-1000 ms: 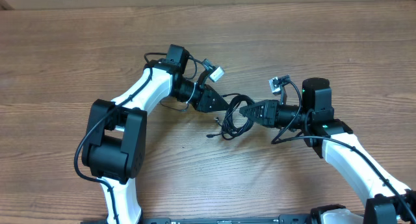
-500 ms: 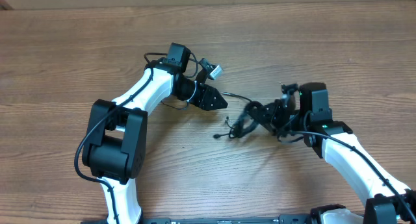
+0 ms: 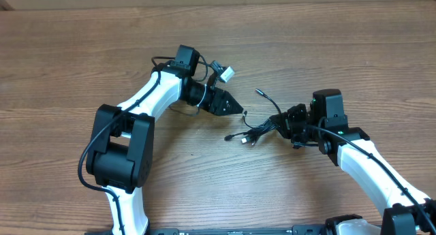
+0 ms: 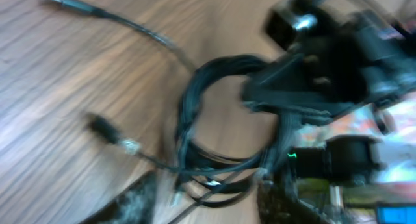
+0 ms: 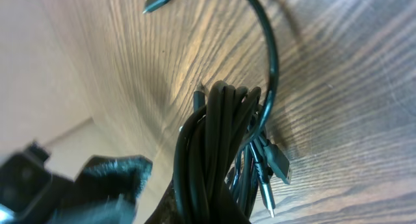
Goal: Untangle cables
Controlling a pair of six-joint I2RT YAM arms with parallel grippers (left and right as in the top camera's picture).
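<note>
The cables (image 3: 262, 129) are a bunch of thin black cords held above the wood between the two arms. My right gripper (image 3: 285, 123) is shut on the bundle's right end. In the right wrist view the cables (image 5: 214, 139) run down into the jaws, and silver-tipped plugs (image 5: 276, 162) hang beside them. One loose end (image 3: 259, 92) curves off toward the far side, and other plug ends (image 3: 230, 137) trail left. My left gripper (image 3: 237, 108) stands open just left of the bundle and holds nothing. Its blurred wrist view shows the looped cables (image 4: 214, 113) ahead.
The brown wooden table (image 3: 82, 51) stretches in every direction. A small white-and-black camera (image 3: 225, 74) sticks out from the left wrist. Thick black arm cables (image 3: 92, 153) run along the left arm's base. The right arm's wrist (image 3: 327, 102) stands just behind its gripper.
The left gripper has opened and let go of the cables. The right gripper has pulled the bundle to the right, and the loose loop has drawn out into a narrower strand.
</note>
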